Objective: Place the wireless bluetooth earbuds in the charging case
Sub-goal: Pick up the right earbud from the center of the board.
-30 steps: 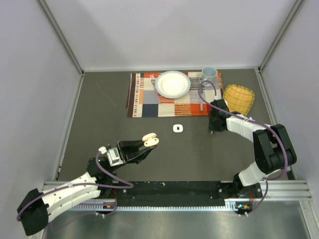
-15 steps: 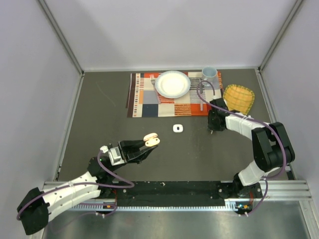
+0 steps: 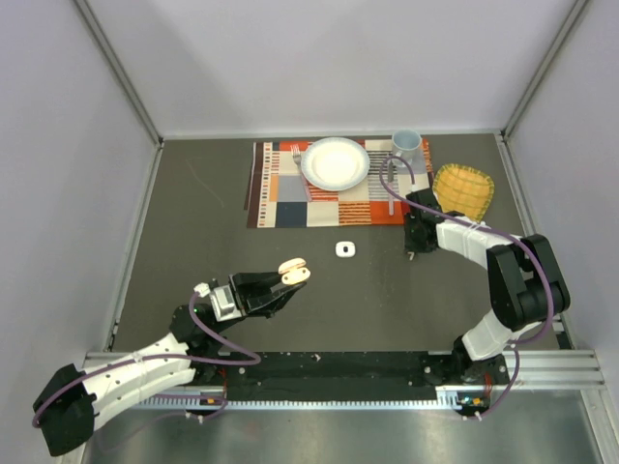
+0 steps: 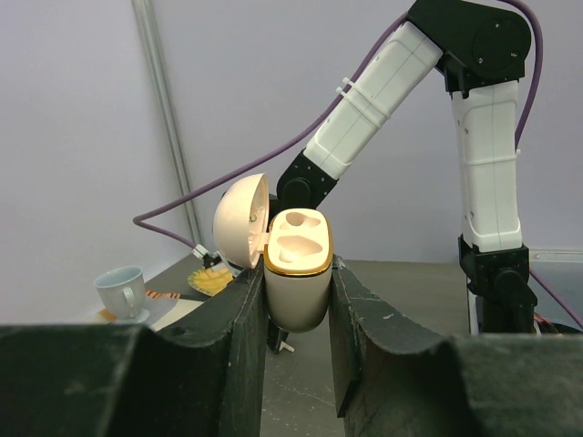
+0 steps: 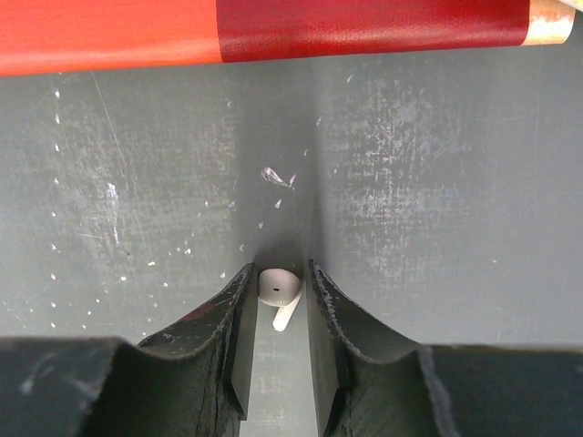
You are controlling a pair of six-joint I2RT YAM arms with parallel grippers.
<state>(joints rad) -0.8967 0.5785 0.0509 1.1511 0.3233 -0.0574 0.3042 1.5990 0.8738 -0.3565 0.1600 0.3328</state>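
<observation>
My left gripper is shut on a pale pinkish-beige charging case and holds it upright above the table with its lid open. Both of its sockets look empty. The case also shows in the top view. My right gripper points down at the table just below the placemat. Its fingers close around a white earbud, whose head sits between the fingertips and whose stem points away from the placemat. A small white case lies on the table between the arms. No other earbuds show.
A striped placemat at the back holds a white plate and a fork. A pale cup and a yellow cloth stand at the back right. The placemat's red edge lies just ahead of my right gripper.
My right gripper has shifted slightly toward the placemat and stays low on the table. My left gripper holds the open case almost still.
</observation>
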